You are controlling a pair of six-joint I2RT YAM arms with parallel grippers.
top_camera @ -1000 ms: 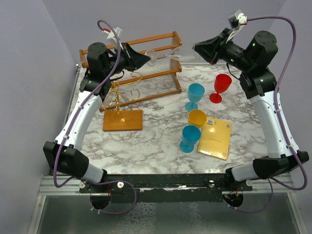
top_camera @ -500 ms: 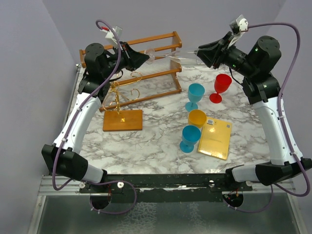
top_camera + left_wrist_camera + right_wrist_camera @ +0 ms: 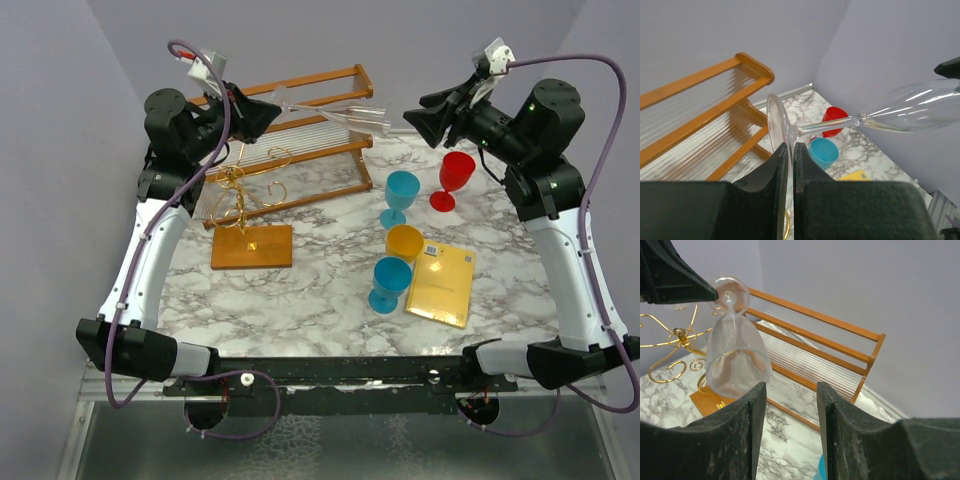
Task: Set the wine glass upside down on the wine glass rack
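A lab booth: bare walls, marble-patterned table.

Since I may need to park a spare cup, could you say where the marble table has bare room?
Bare marble lies between the gold wire rack's orange-brown wooden base and the nearer blue goblet, and along the near edge. Crowded around the yellow booklet.

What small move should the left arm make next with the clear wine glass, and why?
Probably swing the left tool down toward the small gold wire rack on its orange-brown wooden base, turning the bowl downward. It pinches the clear stemmed wine glass by its foot, lying sideways in the air, and the right tool stands open, not gripping the bowl.
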